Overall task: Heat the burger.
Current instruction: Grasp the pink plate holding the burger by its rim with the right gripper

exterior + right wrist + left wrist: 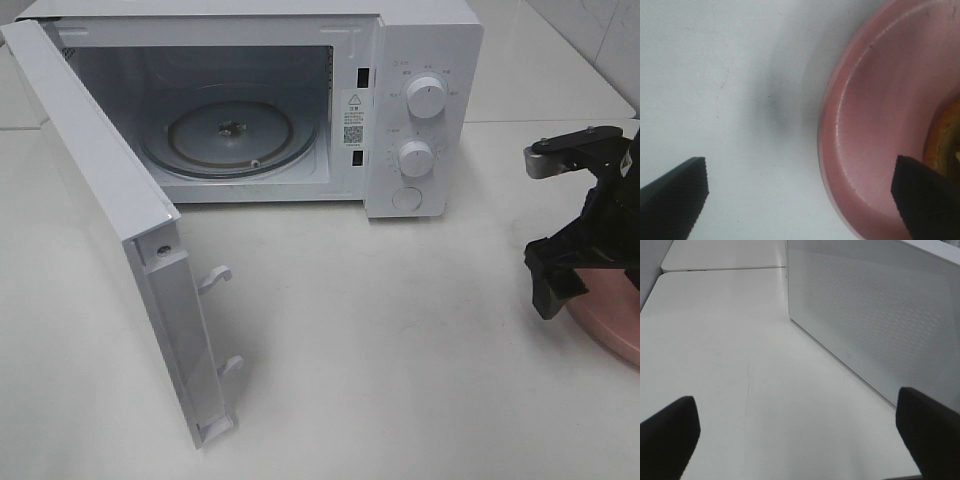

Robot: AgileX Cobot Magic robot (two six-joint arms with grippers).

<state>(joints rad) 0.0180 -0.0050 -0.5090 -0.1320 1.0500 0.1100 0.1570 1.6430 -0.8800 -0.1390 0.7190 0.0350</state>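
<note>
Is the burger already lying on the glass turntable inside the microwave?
No, in the high view the glass turntable inside the open microwave carries nothing at all.

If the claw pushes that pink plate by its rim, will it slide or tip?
Probably slide: the pink plate looks glossy and sits on the smooth white table. Its raised rim looks rigid, so it likely won't flex. The burger on it might shift.

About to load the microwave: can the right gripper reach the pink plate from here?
Probably yes: the right gripper is open just above the pink plate's rim, with nothing between them.
</note>
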